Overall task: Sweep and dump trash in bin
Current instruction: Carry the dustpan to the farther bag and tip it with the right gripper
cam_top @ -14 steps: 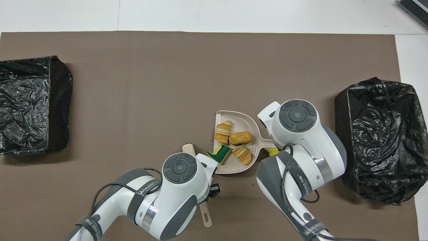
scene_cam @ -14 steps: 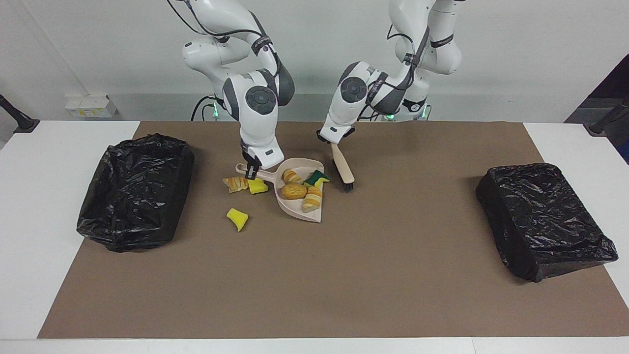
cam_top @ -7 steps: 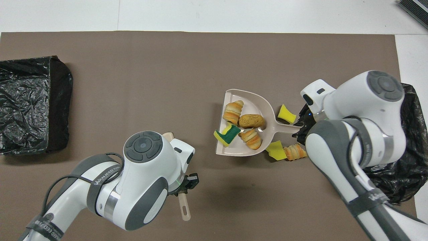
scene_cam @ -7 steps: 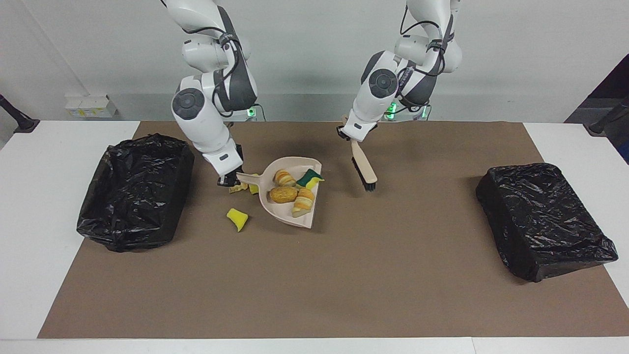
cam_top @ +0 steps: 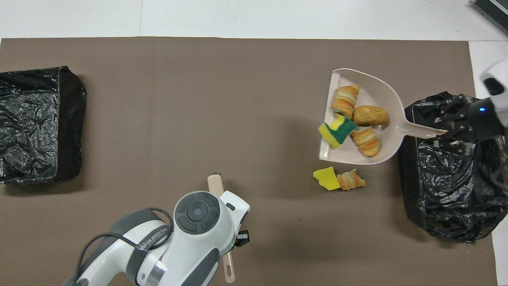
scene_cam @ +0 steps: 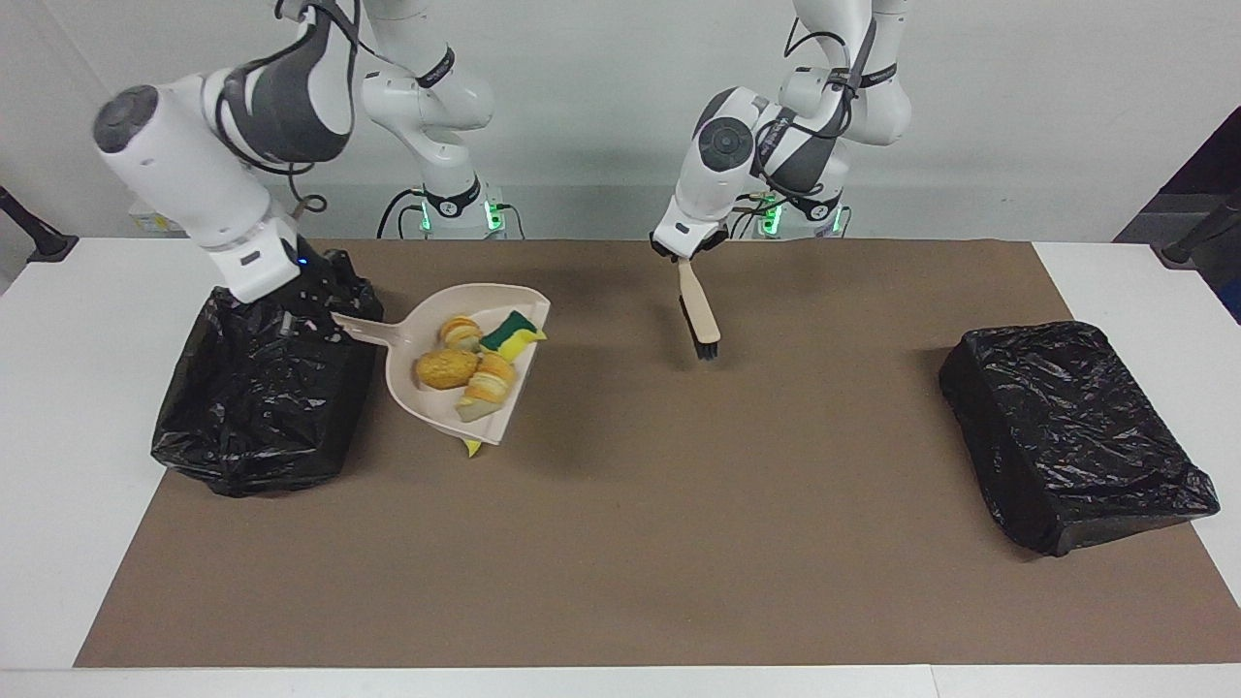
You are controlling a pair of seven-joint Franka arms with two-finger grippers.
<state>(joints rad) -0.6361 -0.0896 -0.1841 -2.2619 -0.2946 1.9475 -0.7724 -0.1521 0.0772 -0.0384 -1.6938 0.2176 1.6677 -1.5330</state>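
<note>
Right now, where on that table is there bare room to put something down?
Widest bare stretch: the brown mat between the two black bins, farther from the robots than the brush. Crowded: beside the right arm's bin, where the loaded dustpan hangs over loose scraps.

Only one piece of lettering showed: a dark band (cam_top: 152, 241) around the left arm's forearm (cam_top: 119, 254) in the overhead view carried pale capitals that seemed to begin "WANJEED", the rest too small to make out. Nothing else carried any legible text, label or number.
</note>
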